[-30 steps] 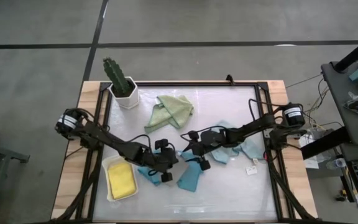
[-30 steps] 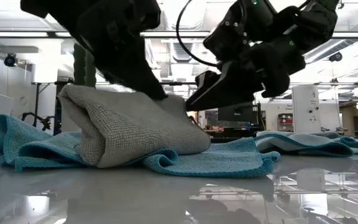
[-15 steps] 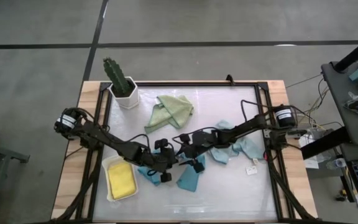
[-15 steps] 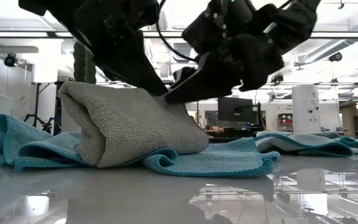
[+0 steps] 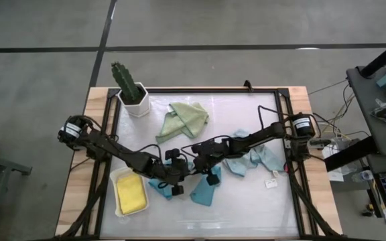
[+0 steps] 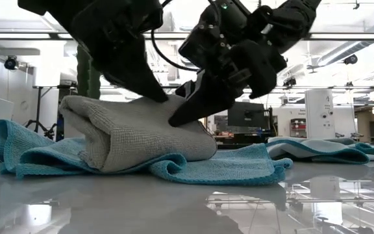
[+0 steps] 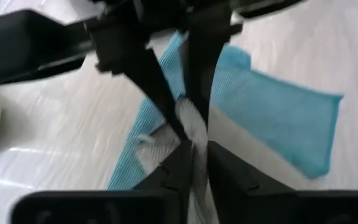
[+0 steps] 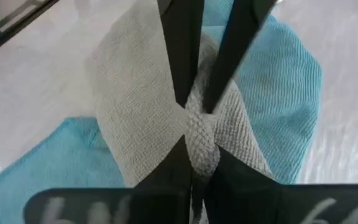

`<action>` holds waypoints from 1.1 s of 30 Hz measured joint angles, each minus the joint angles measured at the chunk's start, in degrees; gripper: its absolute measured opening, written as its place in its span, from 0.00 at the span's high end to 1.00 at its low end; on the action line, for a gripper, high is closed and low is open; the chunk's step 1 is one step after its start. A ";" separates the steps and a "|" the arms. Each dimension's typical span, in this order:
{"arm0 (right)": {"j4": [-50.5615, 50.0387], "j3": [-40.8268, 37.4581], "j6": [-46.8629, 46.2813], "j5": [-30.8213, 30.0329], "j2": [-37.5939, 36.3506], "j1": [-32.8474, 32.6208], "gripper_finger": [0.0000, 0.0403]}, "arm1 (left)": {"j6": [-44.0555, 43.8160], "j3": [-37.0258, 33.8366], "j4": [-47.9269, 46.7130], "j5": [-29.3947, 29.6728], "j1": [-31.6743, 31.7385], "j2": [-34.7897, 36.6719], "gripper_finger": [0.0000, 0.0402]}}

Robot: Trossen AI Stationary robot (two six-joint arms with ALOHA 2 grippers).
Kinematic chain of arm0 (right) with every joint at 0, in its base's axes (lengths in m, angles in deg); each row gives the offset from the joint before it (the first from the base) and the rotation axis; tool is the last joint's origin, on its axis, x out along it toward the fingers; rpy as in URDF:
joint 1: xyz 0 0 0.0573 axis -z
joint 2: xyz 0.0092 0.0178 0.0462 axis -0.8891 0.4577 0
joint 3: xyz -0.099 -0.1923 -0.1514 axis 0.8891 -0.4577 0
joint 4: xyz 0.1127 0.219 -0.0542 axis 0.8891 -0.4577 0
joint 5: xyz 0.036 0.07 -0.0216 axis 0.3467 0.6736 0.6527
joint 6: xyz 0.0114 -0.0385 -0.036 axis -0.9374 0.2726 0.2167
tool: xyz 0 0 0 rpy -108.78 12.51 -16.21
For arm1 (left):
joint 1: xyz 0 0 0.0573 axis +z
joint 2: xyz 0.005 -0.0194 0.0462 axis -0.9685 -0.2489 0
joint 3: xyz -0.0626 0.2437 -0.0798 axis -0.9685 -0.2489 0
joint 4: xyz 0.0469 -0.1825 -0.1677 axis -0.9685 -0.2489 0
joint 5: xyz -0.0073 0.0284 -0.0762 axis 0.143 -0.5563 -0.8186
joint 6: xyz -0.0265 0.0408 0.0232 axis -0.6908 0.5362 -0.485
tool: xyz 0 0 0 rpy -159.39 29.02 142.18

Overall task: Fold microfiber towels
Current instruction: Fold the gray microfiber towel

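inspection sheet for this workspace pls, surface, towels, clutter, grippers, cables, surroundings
surface: glossy white table top in a dark frame
job's things: grey towel bunched on teal towel; sage green towel loose; pale blue towel crumpled; yellow towel folded in white tray
clutter: potted cactus; small tag
grippers: left gripper and right gripper both pinch the grey towel
cables: black leads along both arms
surroundings: concrete floor, equipment bench at right

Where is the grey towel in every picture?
High view: almost hidden under both pincers, at table centre.
Low view: grey towel, left of centre, on the teal towel.
Left wrist view: pale bunch between fingers.
Right wrist view: centre, pinched.
Shared landmark: the teal towel beneath.
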 joint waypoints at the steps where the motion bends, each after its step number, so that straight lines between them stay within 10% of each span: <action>1: -1.55 0.60 -0.62 -0.05 0.02 0.10 0.97 | -0.05 0.00 -0.97 0.00 0.11 0.18 0.87; 14: -9.09 4.03 -4.32 -1.71 1.38 0.44 0.98 | -6.43 0.14 -15.64 -2.48 -0.33 9.20 0.63; 33: -11.76 4.58 -5.86 -1.71 0.95 0.87 0.81 | -9.54 -1.07 -10.48 -4.54 -5.88 1.90 0.93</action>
